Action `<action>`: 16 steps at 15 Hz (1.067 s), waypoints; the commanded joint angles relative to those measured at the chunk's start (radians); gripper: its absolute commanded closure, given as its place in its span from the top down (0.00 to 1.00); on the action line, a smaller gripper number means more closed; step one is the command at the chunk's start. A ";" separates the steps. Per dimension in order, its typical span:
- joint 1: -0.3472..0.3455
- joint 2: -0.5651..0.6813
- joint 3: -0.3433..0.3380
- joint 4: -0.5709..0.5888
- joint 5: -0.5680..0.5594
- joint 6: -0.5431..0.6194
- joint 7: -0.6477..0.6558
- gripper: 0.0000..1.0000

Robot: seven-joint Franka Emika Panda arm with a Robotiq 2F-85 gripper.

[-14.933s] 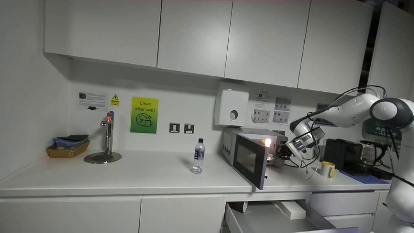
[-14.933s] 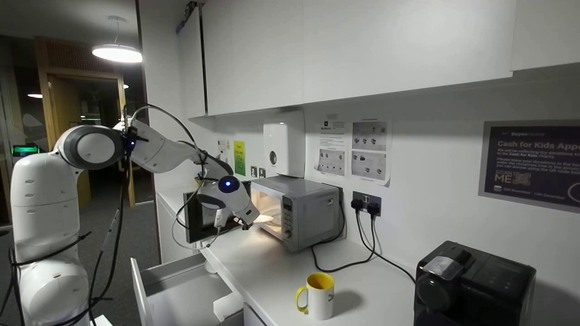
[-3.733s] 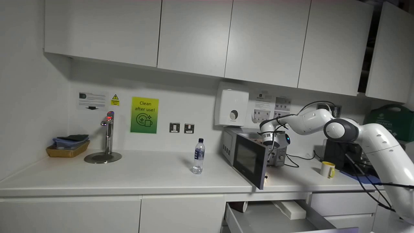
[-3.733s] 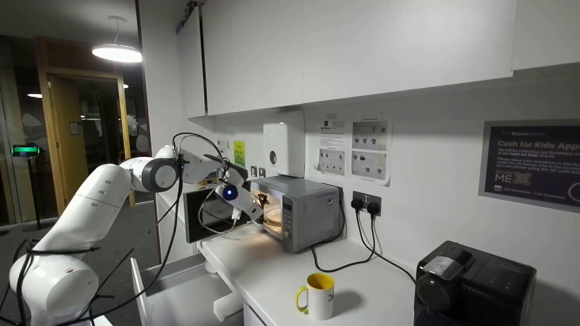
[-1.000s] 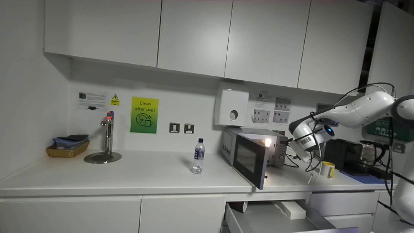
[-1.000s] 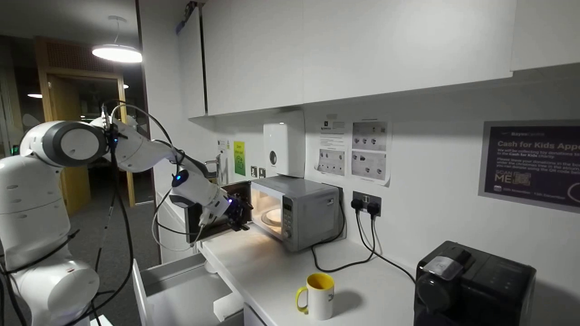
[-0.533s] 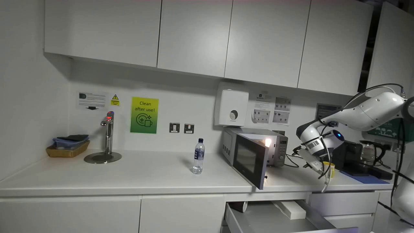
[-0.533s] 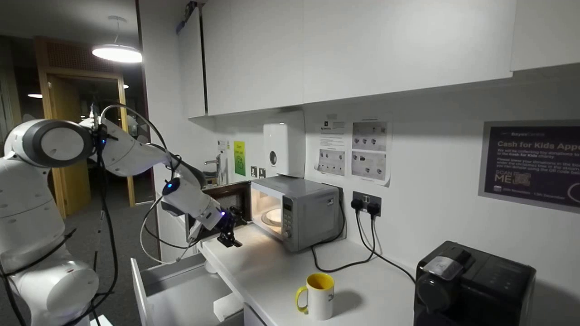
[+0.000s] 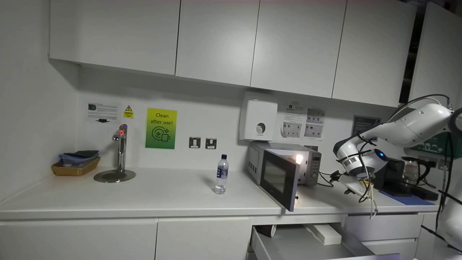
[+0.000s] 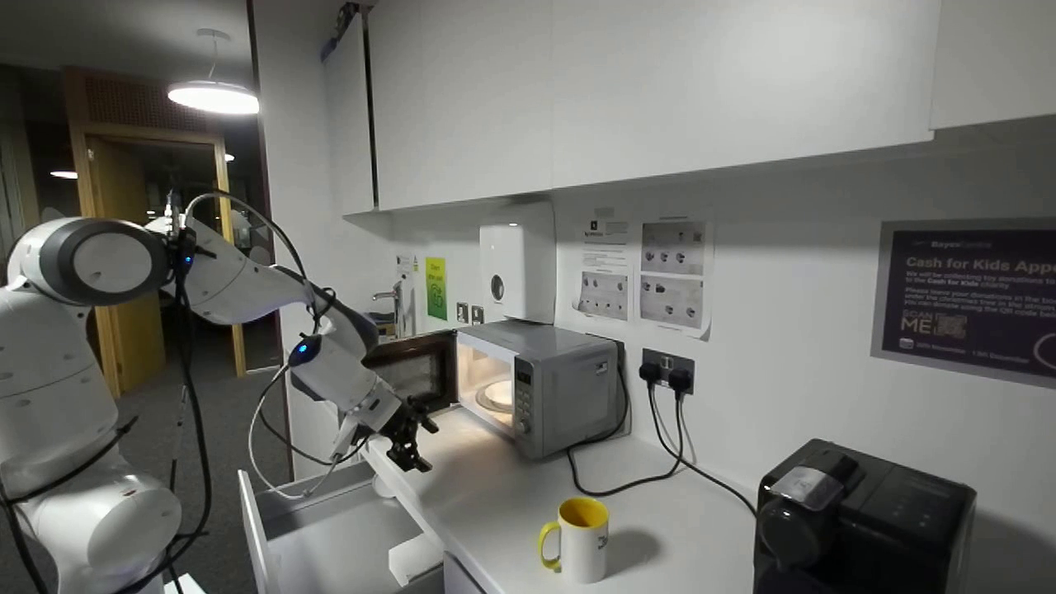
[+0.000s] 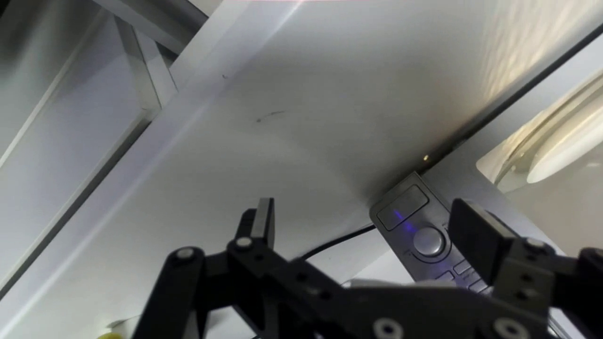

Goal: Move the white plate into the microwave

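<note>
The white plate (image 10: pixel 499 392) lies inside the lit microwave (image 10: pixel 573 396), seemingly flat on the glass turntable. Part of the plate (image 11: pixel 572 141) also shows at the right edge of the wrist view. The silver-grey microwave stands with its dark door (image 9: pixel 278 177) swung wide. Outside it, in front of its control-panel side and above the counter, hangs my gripper (image 10: pixel 427 445), angled downward. Its fingers are spread wide with nothing between them, and the gripper (image 11: pixel 362 202) touches neither plate nor microwave. In an exterior view the door and the microwave's front hide the plate.
A white mug with a yellow inside (image 10: pixel 583 549) stands on the counter near the coffee machine (image 10: pixel 862 520). Below the counter edge a drawer (image 9: pixel 306 249) is pulled out. A water bottle (image 9: pixel 221 177) stands beyond the microwave door. Power cables (image 10: pixel 627 487) trail behind the microwave.
Earlier the plate stuck out of the microwave's mouth at my gripper; now it lies inside. Over the last second the gripper has drawn back from the opening, lower and towards the mug.
</note>
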 commanded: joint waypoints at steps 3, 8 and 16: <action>0.086 -0.022 -0.090 0.028 0.132 -0.023 -0.336 1.00; 0.188 -0.019 -0.160 0.075 0.216 0.012 -0.544 1.00; 0.300 0.000 -0.228 0.120 0.300 0.014 -0.683 1.00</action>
